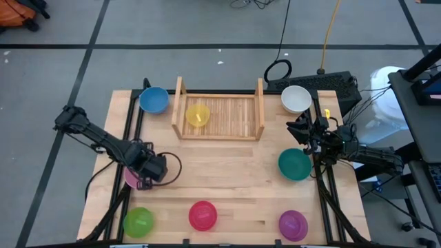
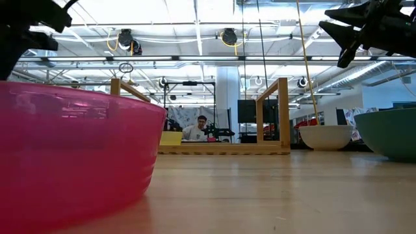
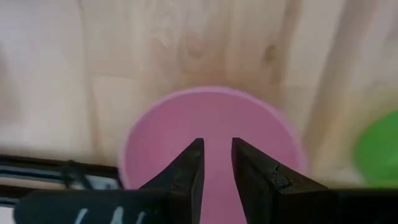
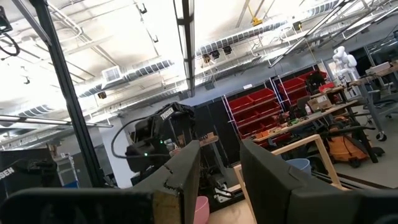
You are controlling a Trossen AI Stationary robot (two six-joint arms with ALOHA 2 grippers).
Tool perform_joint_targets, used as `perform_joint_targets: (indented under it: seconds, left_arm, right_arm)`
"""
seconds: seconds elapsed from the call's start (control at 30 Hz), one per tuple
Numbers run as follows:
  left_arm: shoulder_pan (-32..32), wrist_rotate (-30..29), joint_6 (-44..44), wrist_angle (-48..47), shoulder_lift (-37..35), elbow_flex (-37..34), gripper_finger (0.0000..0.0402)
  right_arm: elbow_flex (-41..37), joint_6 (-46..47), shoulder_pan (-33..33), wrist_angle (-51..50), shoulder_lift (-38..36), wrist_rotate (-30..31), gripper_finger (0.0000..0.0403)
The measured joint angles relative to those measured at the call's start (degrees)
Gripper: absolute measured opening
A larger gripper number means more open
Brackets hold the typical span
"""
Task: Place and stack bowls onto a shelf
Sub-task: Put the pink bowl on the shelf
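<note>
At the lower left of the bench [image 1: 227, 172], the left claw [image 1: 147, 180] hangs directly over the pink bowl [image 3: 208, 146], fingers slightly parted and empty. The right claw [image 1: 301, 131], likewise parted and empty, waits at right, closer to the shelf [image 1: 220, 114] at upper centre.

Yellow bowl [image 1: 198, 115] in light-wood shelf [image 1: 220, 131]; pink bowl [image 3: 208, 140].

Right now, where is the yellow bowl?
In the high view, the yellow bowl sits inside the shelf at its left end, with the blue bowl just outside that side board.
</note>
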Motion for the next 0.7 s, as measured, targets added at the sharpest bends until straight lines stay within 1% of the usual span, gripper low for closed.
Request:
perform_joint_targets:
  seconds: [0.17,0.33,0.7]
  left_arm:
    - [1.3,-1.8,4.6,-3.2,0.0,-2.6,0.0088]
    - [4.3,-3.2,10.1,-3.3,0.0,-4.7,0.0088]
    - [14.1,-4.3,20.2,-1.7,0.0,-5.9,0.0088]
  right_arm:
    - [0.0,0.0,0.0,0.0,0.0,0.0,0.0110]
    - [0.0,0.0,0.0,0.1,0.0,1.3,0.0110]
    - [0.0,-0.6,0.0,0.2,0.0,1.8,0.0110]
